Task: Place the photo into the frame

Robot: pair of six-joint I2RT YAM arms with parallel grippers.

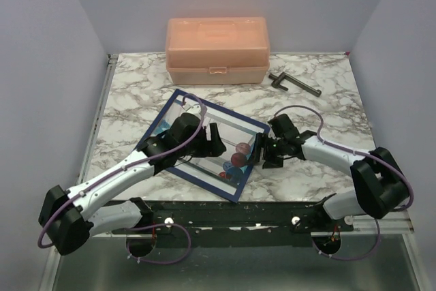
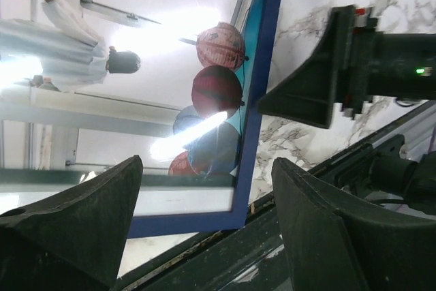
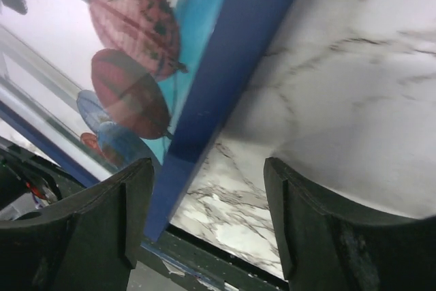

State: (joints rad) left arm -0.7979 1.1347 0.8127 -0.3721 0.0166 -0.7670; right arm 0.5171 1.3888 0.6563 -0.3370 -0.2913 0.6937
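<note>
Navy frame [image 1: 225, 109] — one; photo [image 1: 235, 135] — one inside.

One frame [image 1: 225, 109], one photo [image 1: 235, 142], one peach box [image 1: 216, 49] and one dark T-shaped handle [image 1: 294, 84]

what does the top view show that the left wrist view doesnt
Only the top view: the box and a dark tool at the back of the table. Only the left wrist view: the person in the photo. Both: the frame, the photo, its balloons and the marble table.
</note>
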